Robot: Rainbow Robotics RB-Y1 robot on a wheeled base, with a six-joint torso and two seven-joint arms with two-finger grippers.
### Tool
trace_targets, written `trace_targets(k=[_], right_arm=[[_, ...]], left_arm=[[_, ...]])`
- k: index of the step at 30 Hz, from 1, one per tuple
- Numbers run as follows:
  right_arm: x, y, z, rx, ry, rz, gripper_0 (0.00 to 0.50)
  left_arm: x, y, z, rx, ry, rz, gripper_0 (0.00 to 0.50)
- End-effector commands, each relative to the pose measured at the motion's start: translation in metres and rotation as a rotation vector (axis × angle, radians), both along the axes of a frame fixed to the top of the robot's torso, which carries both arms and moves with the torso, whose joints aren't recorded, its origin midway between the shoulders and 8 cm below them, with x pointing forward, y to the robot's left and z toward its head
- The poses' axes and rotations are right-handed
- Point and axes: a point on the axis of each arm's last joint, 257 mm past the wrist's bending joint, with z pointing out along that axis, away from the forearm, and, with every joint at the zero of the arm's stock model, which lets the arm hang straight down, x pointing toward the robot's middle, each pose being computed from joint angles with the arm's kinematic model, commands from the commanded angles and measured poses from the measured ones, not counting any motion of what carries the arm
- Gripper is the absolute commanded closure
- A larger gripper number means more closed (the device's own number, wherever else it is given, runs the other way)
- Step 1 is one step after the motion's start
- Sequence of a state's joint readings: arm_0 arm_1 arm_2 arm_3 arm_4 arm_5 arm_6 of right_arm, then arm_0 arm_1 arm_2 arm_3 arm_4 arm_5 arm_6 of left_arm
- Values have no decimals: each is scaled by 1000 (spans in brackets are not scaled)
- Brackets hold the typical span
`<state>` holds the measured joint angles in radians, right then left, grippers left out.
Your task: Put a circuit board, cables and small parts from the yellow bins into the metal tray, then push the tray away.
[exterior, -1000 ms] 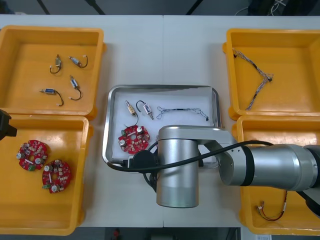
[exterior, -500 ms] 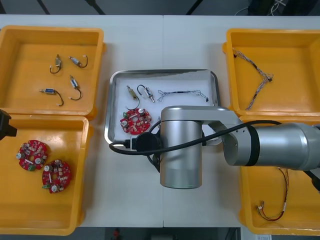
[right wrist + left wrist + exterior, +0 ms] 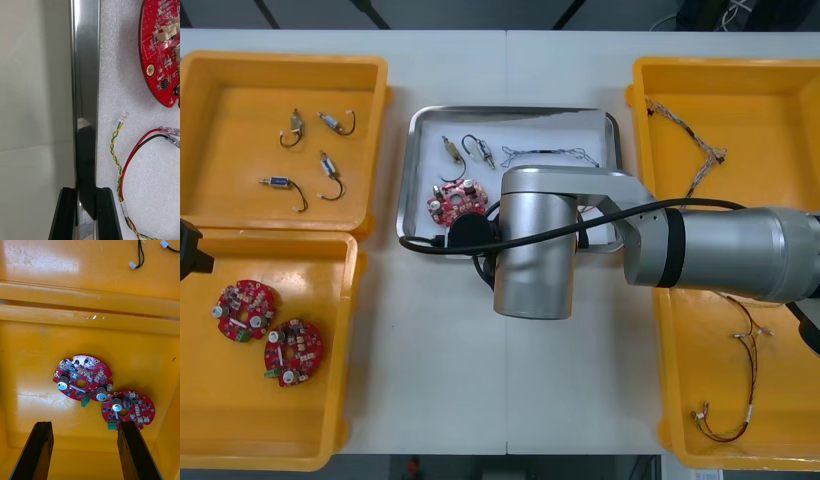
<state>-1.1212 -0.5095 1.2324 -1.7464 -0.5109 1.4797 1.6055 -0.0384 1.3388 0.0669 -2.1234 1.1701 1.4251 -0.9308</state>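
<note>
1. A light bench [image 3: 507, 70] with a seam down its middle carries four yellow bins [image 3: 280, 58], two at each side. A dark floor shows past its far edge.
2. The metal tray [image 3: 515, 110], lined white, sits between the two far bins. Its right rim is just beside the far-right bin and its left rim is near the far-left one.
3. Bare bench lies beyond the tray's far rim, and a wider bare strip runs on its near side under the right arm.
4. In the tray lie a red circuit board [image 3: 455, 200], two small metal parts [image 3: 450, 148] and a thin blue and white cable [image 3: 548, 155].
5. The right wrist view adds a twisted yellow-green cable [image 3: 112, 144] and red and black leads [image 3: 169, 131] close to the board.
6. The right gripper [image 3: 87, 213] straddles the tray's near rim, one finger outside over the bench and one inside. Its fingers are closed to the rim's width.
7. The left gripper [image 3: 86, 453] hangs wide open and empty over the near-left bin, above two spare boards [image 3: 83, 375] that touch each other.
8. The far-left bin holds four further metal parts [image 3: 330, 122]. The far-right bin holds a blue and white cable [image 3: 700, 150] and the near-right bin a red and yellow cable [image 3: 725, 425].
9. Markings on the boards are too small to read.
</note>
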Motion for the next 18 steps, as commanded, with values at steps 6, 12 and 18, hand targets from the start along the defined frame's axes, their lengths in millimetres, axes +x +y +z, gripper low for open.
trace_targets(k=[6, 12, 18], right_arm=[[43, 7, 32, -22, -81, 73, 500], [62, 4, 42, -20, -86, 66, 500], [82, 5, 60, -27, -125, 77, 500]], left_arm=[[-1, 16, 13, 56, -2, -12, 0], [-1, 16, 13, 56, -2, -12, 0], [-1, 16, 13, 56, -2, -12, 0]])
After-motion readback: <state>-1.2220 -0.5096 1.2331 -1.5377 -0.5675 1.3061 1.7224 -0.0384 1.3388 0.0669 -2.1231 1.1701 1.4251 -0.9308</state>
